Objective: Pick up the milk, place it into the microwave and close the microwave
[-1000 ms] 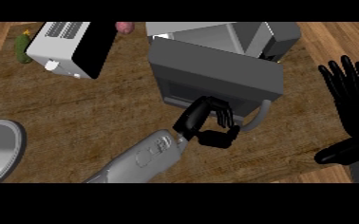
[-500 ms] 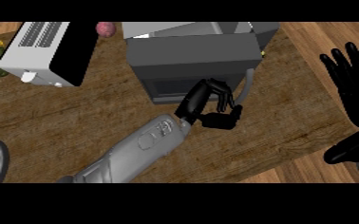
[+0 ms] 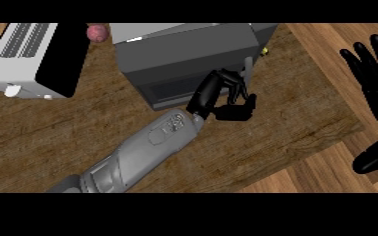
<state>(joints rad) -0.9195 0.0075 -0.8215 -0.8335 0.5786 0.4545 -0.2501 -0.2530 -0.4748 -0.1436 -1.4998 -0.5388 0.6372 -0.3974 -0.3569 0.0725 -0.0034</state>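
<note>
1. Nearest, a grey forearm (image 3: 140,155) comes in from the lower left and slants up to the right across the wooden counter (image 3: 88,115)
2. At its end the left hand (image 3: 221,96) lies against the right part of the microwave's front, its fingers (image 3: 238,80) curled by the door handle (image 3: 246,72); whether they actually clasp the handle cannot be told
3. At the right edge the right hand (image 3: 367,75) rests with fingers straight and spread apart, pointing up; its thumb (image 3: 366,161) shows lower down, near the counter's edge
4. The microwave (image 3: 188,55) stands just beyond the left hand, a dark grey box with its door still slightly ajar
5. The milk shows nowhere; it cannot be told where it is
6. Far left stands a white toaster (image 3: 33,60) with a black side
7. Between the toaster and the microwave, at the far edge, sits a small round reddish thing (image 3: 97,31)
</note>
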